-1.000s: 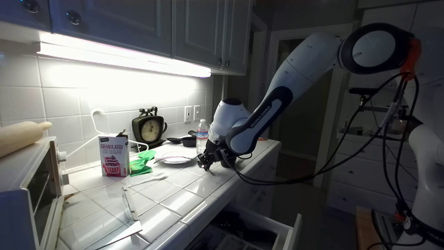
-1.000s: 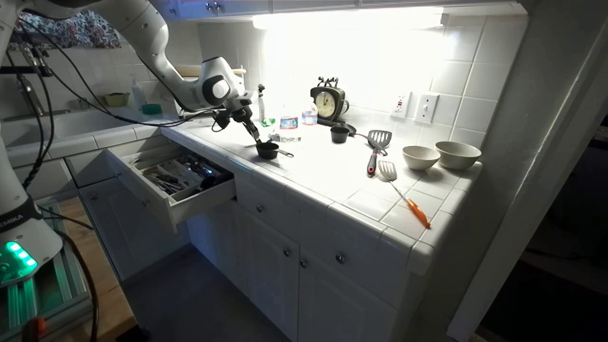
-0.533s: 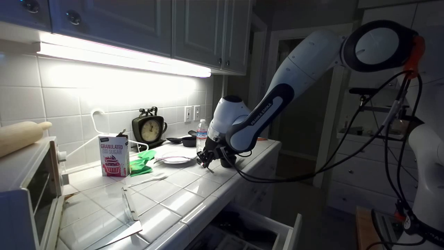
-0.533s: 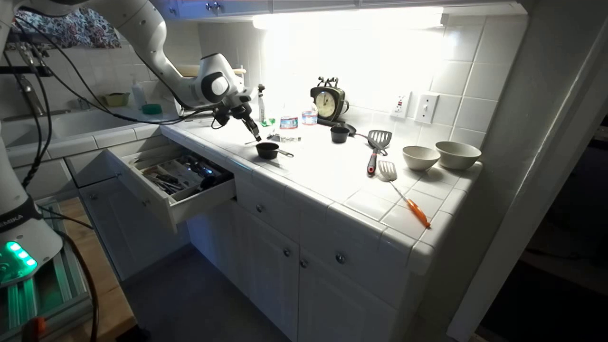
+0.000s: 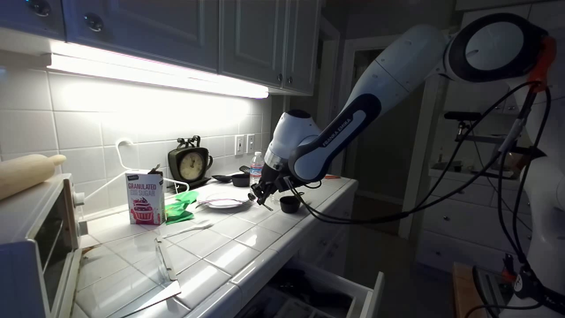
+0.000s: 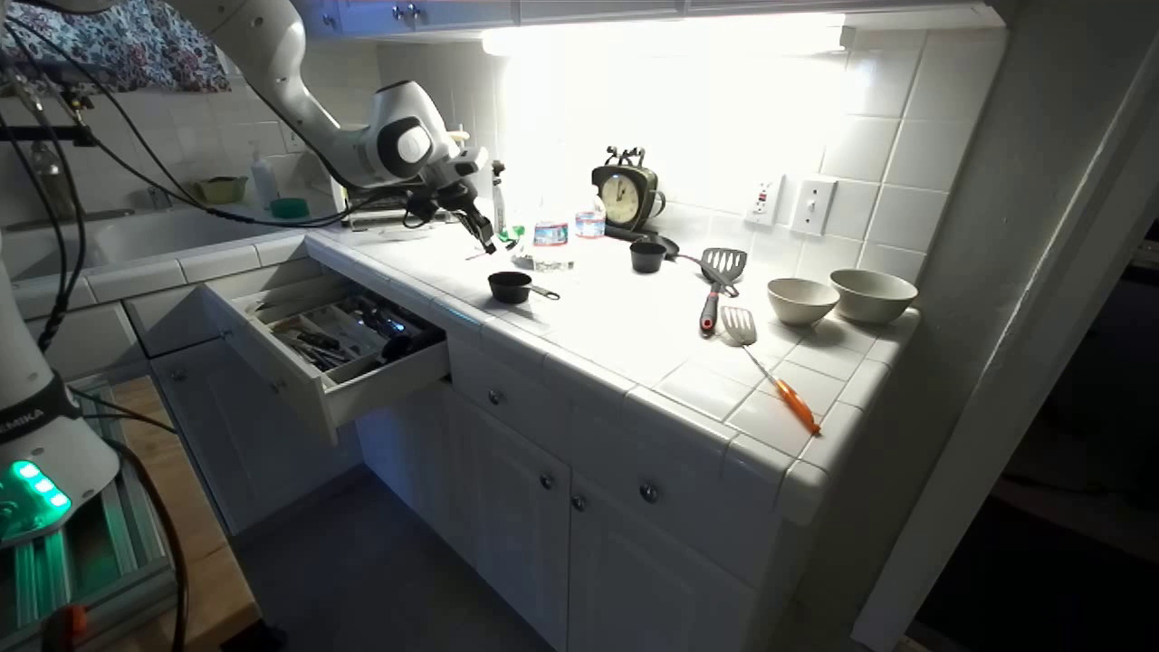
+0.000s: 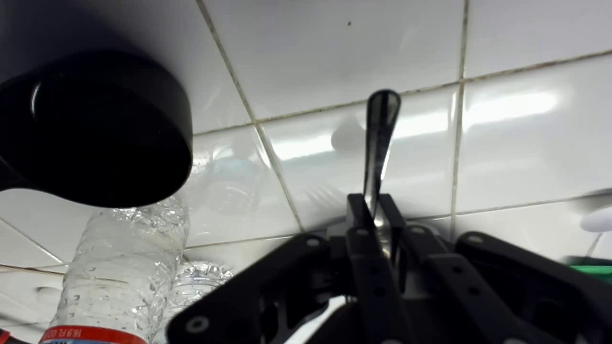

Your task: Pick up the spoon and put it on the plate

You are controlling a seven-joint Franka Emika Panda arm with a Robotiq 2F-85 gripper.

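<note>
Spoon, wrist view: pinched in the hand, slim rounded end poking out ahead, the rest mostly hidden by the grip.
Pick-up, wrist view: grasp looks done; tiled tabletop lies under the spoon's free end.
Plate, in an exterior view: flat on the tabletop, hand near its edge; depth between them hard to tell. Spoon end hangs below the hand, seemingly clear of the tabletop, so lift judged done too.
Black cup, in an exterior view: stands on the tabletop, apart from the hand hanging above. Spoon too fine to read; plate cannot be made out.
Placing: not yet done. Left, by my reading: carry over the plate, lower, release, back away.
</note>
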